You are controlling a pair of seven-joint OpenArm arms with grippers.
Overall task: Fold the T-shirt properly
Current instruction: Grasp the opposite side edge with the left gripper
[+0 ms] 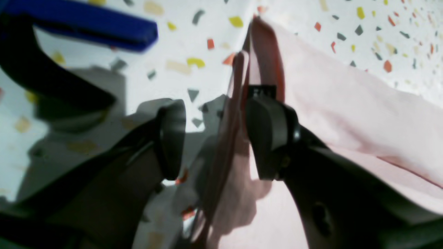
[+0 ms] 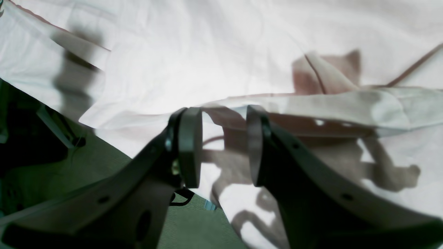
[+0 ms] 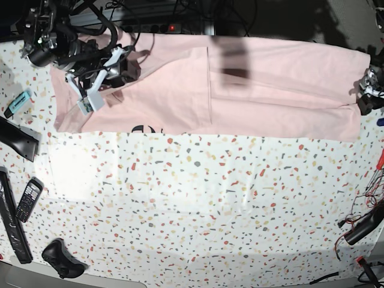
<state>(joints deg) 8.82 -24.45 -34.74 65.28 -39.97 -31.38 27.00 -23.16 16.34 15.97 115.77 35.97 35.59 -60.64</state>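
The pale pink T-shirt (image 3: pixel 270 84) lies spread along the far side of the speckled table, with a trace of black lettering (image 3: pixel 141 128) at its near edge. My left gripper (image 3: pixel 364 102) sits at the shirt's right end. In the left wrist view, the left gripper (image 1: pixel 218 138) is open, and a raised fold of the T-shirt (image 1: pixel 346 103) stands between the fingers, close to the right pad (image 1: pixel 268 135). My right gripper (image 3: pixel 90 99) hovers over the shirt's left end. Seen from the right wrist, the right gripper (image 2: pixel 221 145) is part open, high above the T-shirt (image 2: pixel 207 52).
Left of the shirt are a teal item (image 3: pixel 18 102), a black bar (image 3: pixel 13 228), a phone (image 3: pixel 28 199) and a black controller (image 3: pixel 61 259). Cables (image 3: pixel 360 228) lie at the right edge. A blue object (image 1: pixel 86 27) is near the left gripper.
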